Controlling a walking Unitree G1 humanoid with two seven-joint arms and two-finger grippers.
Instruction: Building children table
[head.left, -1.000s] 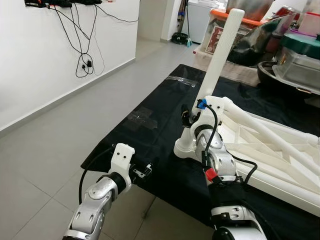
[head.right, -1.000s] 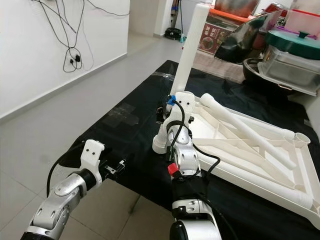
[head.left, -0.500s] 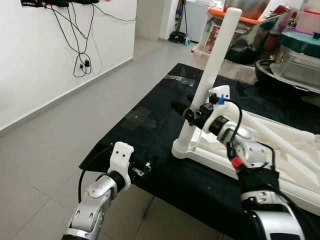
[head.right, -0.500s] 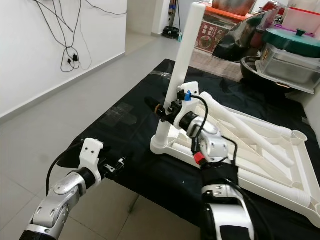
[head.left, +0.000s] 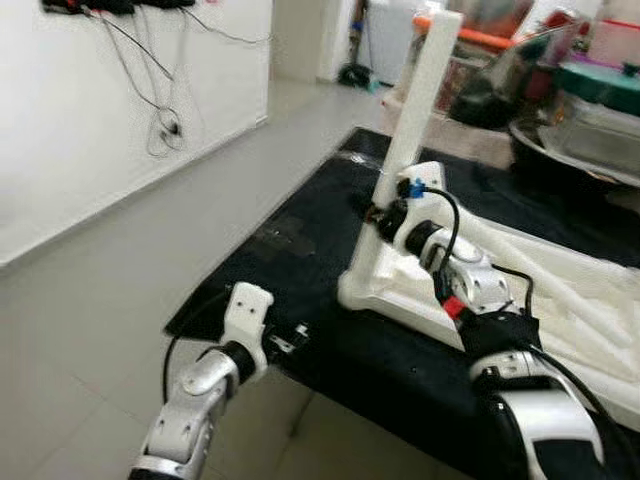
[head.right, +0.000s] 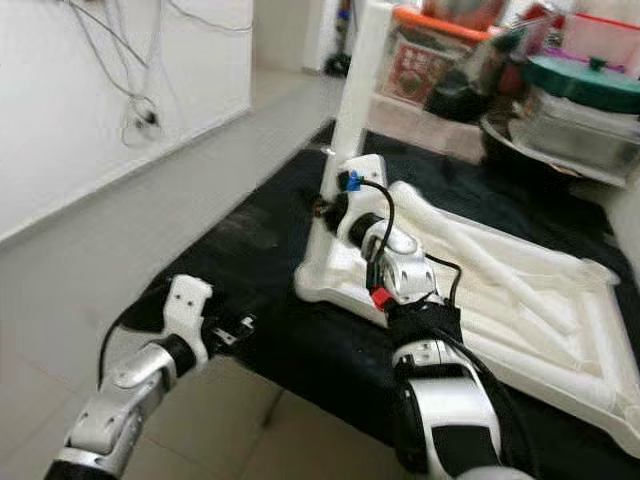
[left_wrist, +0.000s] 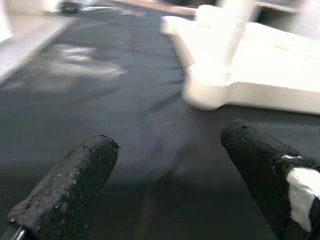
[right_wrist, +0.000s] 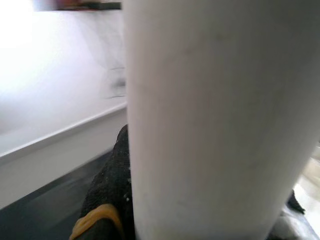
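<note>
Table: the white children's table (head.left: 560, 300) lay upside down on a black cloth (head.left: 300, 240) spread over a workbench.
Wall: white, at far left, with dark cables (head.left: 160, 110) hanging down it.
Left gripper (left_wrist: 170, 165): hovered low near the cloth's front edge, fingers (left_wrist: 70, 185) spread wide around nothing, the table's corner socket ahead of it.
Leg: one white table leg (head.left: 410, 140) stood nearly upright in the table's near-left corner socket.
Right gripper (head.left: 380, 215): closed around the lower part of that leg; a black finger (right_wrist: 107, 195) pressed against the white tube.
Clutter: containers and bins stood beyond the cloth, blurred.
</note>
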